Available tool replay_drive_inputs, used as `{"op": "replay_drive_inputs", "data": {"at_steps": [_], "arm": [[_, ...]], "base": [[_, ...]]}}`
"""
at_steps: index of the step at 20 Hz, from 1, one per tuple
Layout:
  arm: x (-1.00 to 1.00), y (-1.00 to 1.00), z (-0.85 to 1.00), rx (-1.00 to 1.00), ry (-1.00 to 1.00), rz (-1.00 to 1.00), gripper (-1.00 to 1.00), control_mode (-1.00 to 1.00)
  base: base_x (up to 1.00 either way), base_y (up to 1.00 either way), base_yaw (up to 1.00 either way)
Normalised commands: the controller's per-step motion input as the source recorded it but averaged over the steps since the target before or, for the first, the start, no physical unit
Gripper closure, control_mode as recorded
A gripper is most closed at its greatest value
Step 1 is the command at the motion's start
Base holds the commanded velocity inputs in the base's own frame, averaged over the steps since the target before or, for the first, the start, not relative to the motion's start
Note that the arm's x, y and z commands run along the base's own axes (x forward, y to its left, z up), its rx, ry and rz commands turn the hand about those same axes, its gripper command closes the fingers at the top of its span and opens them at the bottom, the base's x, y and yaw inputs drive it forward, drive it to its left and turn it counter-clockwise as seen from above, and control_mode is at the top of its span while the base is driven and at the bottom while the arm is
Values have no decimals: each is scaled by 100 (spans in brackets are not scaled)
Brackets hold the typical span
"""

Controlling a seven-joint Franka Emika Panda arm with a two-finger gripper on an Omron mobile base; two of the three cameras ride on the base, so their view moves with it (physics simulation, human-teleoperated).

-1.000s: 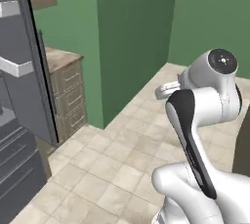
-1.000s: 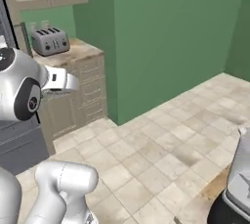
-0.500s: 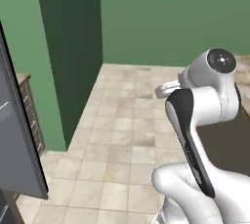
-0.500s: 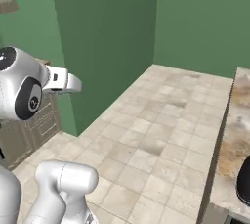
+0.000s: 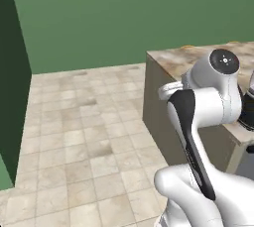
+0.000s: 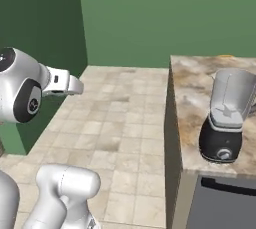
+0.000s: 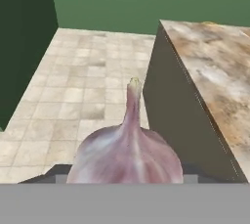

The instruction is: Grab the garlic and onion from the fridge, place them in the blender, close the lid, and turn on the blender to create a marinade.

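- Pincer [image 7: 126, 179]: jaws partly apart and clamped on the garlic [image 7: 128, 149]; in the hand view the dark tips sit at either side of the bulb's base.
- Garlic: pale pinkish bulb, pointed tip aimed away from the hand, carried in the air over the tiled floor [image 7: 83, 96], beside the desk [image 7: 219, 71] edge.
- Right base view shows the blender [image 6: 226, 118]: clear jar on a squat black base with a round knob, standing on the desk near its front edge. Jar looks empty; no lid on it that I can make out.
- Left base view shows just a sliver of the blender [image 5: 248, 107] behind the arm's elbow at the right edge.
- Hand view has the desk top and its dark side panel.
- Versus half a second ago: both base views have swung round with the base; the grey door at the left has gone from the frame, the desk and blender have come into view. Arm pose looks the same.
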Motion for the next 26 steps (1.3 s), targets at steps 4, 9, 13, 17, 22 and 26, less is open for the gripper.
{"op": "replay_drive_inputs", "data": {"at_steps": [4,9,13,17,22,26], "arm": [[0,0,0,0,0,0,100,100],[0,0,0,0,0,0,100,100],[0,0,0,0,0,0,100,100],[0,0,0,0,0,0,100,100],[0,-2,7,1,-1,0,100,-100],[54,-42,61,10,-1,0,100,-100]], "base": [[39,-95,-8],[15,-100,3],[1,-83,13],[14,-49,11],[6,0,2],[0,0,0]]}}
